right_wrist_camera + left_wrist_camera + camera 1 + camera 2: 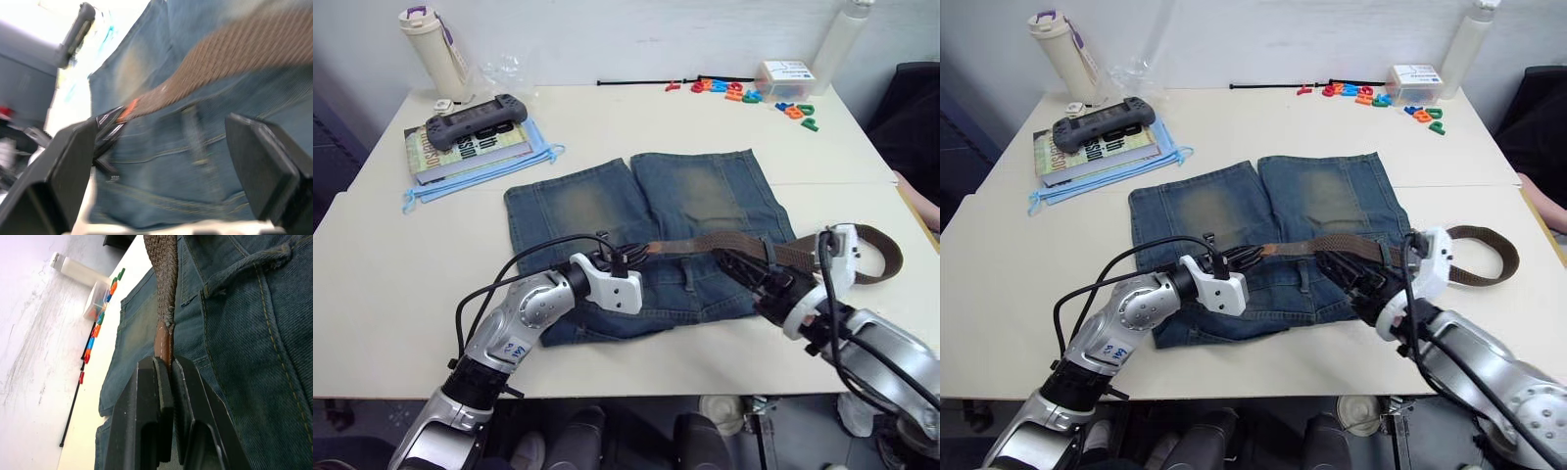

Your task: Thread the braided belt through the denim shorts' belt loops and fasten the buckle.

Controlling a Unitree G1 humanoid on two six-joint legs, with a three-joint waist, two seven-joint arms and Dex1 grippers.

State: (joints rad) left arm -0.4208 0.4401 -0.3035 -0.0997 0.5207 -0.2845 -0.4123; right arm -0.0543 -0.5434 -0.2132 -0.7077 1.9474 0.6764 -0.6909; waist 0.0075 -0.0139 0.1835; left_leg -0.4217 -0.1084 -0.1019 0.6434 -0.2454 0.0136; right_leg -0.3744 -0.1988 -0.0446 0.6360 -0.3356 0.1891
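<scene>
Denim shorts (pixel 651 235) lie flat on a cream table (pixel 372 294). A braided belt (pixel 724 243) crosses the waistband, looping off the right side. The left gripper (pixel 168 377) pinches the belt's tan tip. The right gripper (pixel 161 161) hovers spread wide, apparently above the belt.

Light: bright, even, from overhead
Shadows: soft, short, under arms on counter (pixel 372 294)
Glare: pale wash on wall in left wrist view
Blur: right wrist view smeared; shorts (pixel 161 161) and belt (pixel 220 63) soft
</scene>
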